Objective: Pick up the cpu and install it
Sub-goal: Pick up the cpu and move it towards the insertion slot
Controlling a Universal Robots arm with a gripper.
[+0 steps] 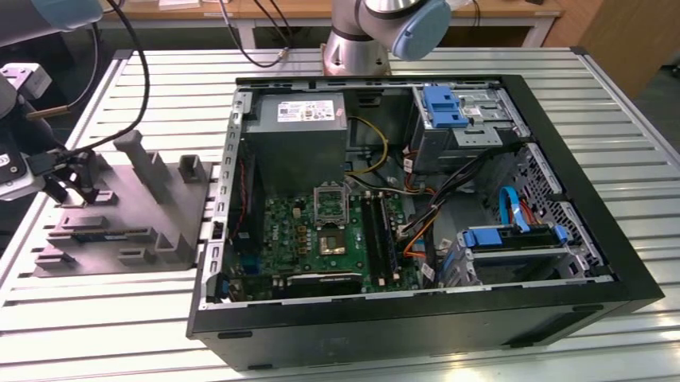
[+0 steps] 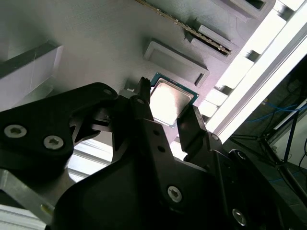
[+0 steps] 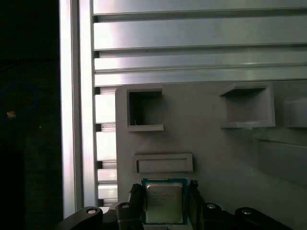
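claw (image 2: 167, 103) straddled cpu (image 3: 164, 203), clamped or not: can't tell | cpu lay flat under claw in grey tray (image 3: 216, 158) | open PC case (image 1: 425, 328) well apart from claw

In the second wrist view the black body of the hand (image 2: 167, 103) covers the near part of the cpu (image 2: 169, 98), and in the first wrist view the picture's lower edge cuts off the cpu's near side. In the exterior view the arm (image 1: 377, 28) runs out past the top edge and again at the exterior view's left. There the pockets of the grey tray (image 1: 127, 231) are too small to tell what lies in them.
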